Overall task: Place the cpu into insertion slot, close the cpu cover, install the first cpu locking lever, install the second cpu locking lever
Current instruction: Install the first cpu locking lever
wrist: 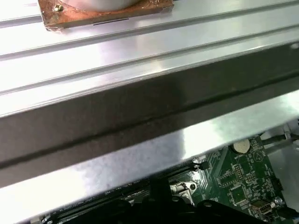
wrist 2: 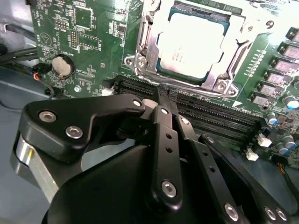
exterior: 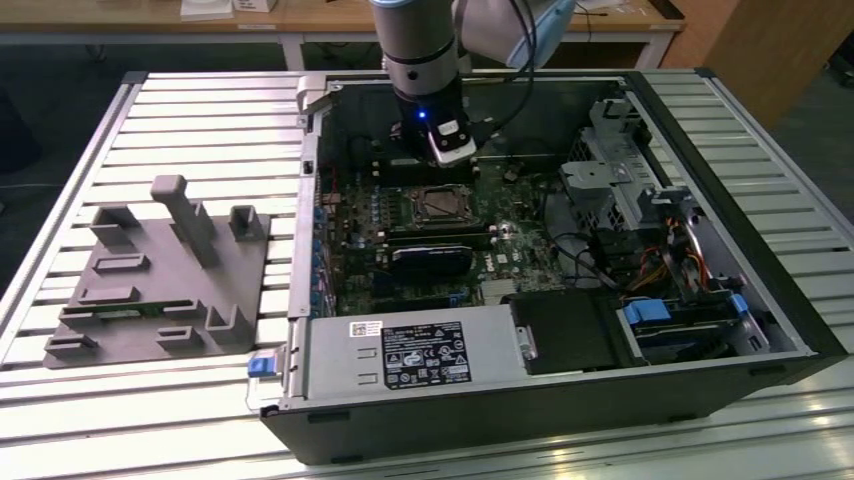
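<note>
Progress on the socket job: the cpu [wrist 2: 191,44] already sits in its slot on the motherboard [wrist 2: 88,42], with the cpu cover [wrist 2: 224,65] apparently down around it. The end effector [wrist 2: 163,95], its fingers pressed together and holding nothing, hovers just short of the socket's near edge. Whether either locking lever is latched cannot be told.
</note>
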You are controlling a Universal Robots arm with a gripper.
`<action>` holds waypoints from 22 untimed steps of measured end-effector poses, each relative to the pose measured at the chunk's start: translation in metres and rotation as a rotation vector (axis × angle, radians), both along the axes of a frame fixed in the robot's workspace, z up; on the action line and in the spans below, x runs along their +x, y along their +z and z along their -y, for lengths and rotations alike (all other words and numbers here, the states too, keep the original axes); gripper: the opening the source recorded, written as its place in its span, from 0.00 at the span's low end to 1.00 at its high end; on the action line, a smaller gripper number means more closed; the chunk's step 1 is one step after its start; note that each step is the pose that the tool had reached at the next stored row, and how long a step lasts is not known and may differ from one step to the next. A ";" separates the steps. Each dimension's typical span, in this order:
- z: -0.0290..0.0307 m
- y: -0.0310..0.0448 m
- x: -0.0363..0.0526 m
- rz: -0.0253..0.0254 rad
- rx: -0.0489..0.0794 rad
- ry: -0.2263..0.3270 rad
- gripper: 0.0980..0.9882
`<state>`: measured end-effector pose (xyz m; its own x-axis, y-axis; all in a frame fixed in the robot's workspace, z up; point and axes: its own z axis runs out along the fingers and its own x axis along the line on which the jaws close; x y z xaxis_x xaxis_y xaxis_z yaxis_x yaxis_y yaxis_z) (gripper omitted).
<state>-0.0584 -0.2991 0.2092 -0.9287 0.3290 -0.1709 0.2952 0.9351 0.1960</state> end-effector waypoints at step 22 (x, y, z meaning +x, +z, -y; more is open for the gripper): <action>-0.0002 0.0048 0.0094 -0.0304 -0.111 0.000 0.01</action>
<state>-0.0490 -0.2989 0.2140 -0.9341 0.3094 -0.1779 0.2991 0.9506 0.0825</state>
